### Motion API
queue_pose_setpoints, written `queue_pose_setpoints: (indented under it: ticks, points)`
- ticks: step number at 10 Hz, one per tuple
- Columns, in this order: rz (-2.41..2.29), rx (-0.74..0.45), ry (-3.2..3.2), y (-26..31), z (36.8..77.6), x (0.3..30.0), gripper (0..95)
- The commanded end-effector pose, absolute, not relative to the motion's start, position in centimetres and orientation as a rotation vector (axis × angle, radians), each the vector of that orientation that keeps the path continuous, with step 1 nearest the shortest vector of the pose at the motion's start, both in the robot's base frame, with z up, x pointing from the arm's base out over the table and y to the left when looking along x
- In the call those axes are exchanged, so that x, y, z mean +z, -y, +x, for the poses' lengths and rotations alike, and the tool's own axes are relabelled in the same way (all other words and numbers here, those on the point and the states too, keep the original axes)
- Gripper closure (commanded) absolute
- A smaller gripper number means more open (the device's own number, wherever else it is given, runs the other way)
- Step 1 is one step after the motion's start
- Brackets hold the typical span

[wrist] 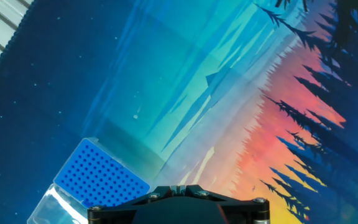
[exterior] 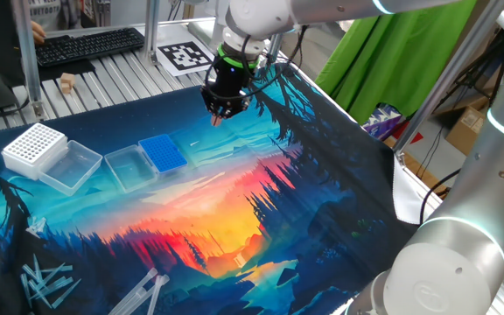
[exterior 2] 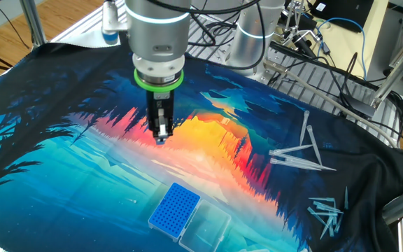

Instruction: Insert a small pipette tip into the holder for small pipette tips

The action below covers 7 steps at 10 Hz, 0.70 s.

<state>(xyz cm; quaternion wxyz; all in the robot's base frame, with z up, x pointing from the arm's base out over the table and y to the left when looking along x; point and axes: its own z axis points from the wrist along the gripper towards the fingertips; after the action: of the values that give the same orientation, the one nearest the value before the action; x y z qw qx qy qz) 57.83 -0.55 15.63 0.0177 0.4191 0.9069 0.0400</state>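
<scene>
small pipette tip (exterior: 215,121) in closed hand (exterior: 220,112)

The surface (exterior: 103,87) is of ribbed, bare metal with a dull shine. Over it lies a printed cloth mat (exterior 2: 61,161), matt and smooth, with soft folds where it hangs over the edge. The holder for small pipette tips (exterior 2: 175,208) is of blue plastic, a little glossy, pierced with fine holes; its lid (exterior 2: 208,227) is clear, shiny plastic. The bigger rack (exterior: 33,147) is white plastic, matt. The loose pipette tips (exterior 2: 327,213) near the mat's corner look like translucent plastic. The arm (exterior 2: 158,31) has a smooth, satin grey shell, and the hand (exterior 2: 161,131) is black and matt.
</scene>
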Motion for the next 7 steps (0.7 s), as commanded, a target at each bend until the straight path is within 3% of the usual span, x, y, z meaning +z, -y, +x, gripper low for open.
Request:
queue_pose_setpoints:
  ticks: [1, 7]
  points:
    - [1.303, 0.126, -2.818, 0.6, 58.5, 15.6, 95.0]
    - [1.342, 0.132, -2.796, 0.4, 60.6, 15.1, 95.0]
